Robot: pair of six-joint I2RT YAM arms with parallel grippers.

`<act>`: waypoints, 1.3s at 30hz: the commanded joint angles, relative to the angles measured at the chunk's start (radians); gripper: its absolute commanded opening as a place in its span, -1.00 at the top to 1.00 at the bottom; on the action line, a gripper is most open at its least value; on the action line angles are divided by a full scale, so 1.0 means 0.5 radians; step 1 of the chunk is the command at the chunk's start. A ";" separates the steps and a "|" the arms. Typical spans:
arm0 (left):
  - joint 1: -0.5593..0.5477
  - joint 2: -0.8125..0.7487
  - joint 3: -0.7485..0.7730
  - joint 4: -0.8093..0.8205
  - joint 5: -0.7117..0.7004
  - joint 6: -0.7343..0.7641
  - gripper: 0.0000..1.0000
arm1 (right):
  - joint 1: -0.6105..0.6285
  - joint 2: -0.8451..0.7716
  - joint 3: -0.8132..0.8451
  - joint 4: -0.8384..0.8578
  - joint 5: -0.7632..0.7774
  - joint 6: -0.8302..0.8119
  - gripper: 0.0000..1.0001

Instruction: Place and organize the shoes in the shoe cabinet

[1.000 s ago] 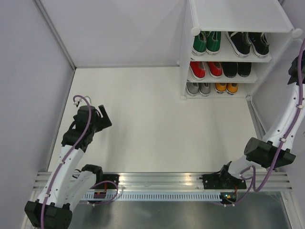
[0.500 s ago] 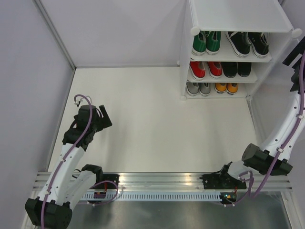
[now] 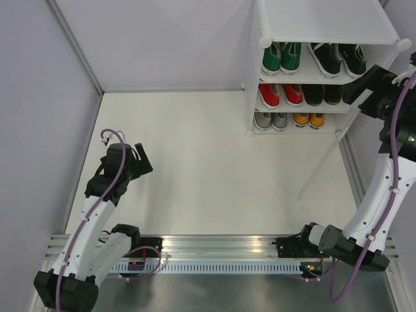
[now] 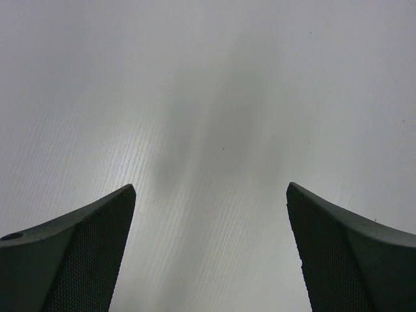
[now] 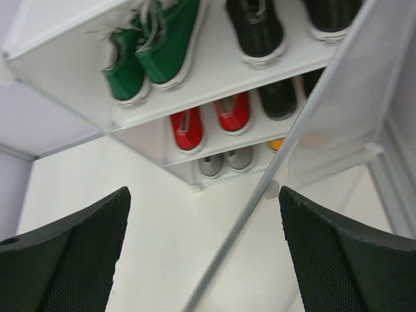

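Rail (image 3: 221, 247) at the near edge carries both arm bases. Just beyond it, over the left side of the white surface (image 3: 208, 162), hangs the left end effector (image 3: 138, 161). Its fingers are spread wide with nothing between them, and its wrist view shows only bare surface underneath.

Farther back on the right, the right end effector (image 3: 363, 86) is raised beside the front right post of the cabinet (image 3: 325, 19). Its fingers are just as wide apart and hold nothing, and it faces the shelves.

At the far right corner of the surface stands the cabinet, with six pairs inside, two to a shelf. The lowest shelf in view holds the grey pair (image 3: 271, 120) on the left and the orange pair (image 3: 308, 119) on the right. Above them sit the red pair (image 3: 281, 95) and a black pair (image 3: 323, 95). Under the top panel sit the green pair (image 3: 281, 58) and a second black pair (image 3: 338, 60).
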 commanded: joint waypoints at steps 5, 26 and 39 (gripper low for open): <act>-0.005 -0.036 -0.002 0.082 0.004 0.067 -1.00 | 0.203 -0.157 -0.361 0.609 -0.608 0.515 -0.96; -0.005 -0.067 -0.011 0.085 0.000 0.073 -1.00 | 0.980 0.432 -0.559 2.129 -0.391 0.763 -0.96; -0.005 -0.082 -0.008 0.097 0.007 0.085 -1.00 | 1.007 0.721 -0.332 2.037 -0.271 0.471 -0.96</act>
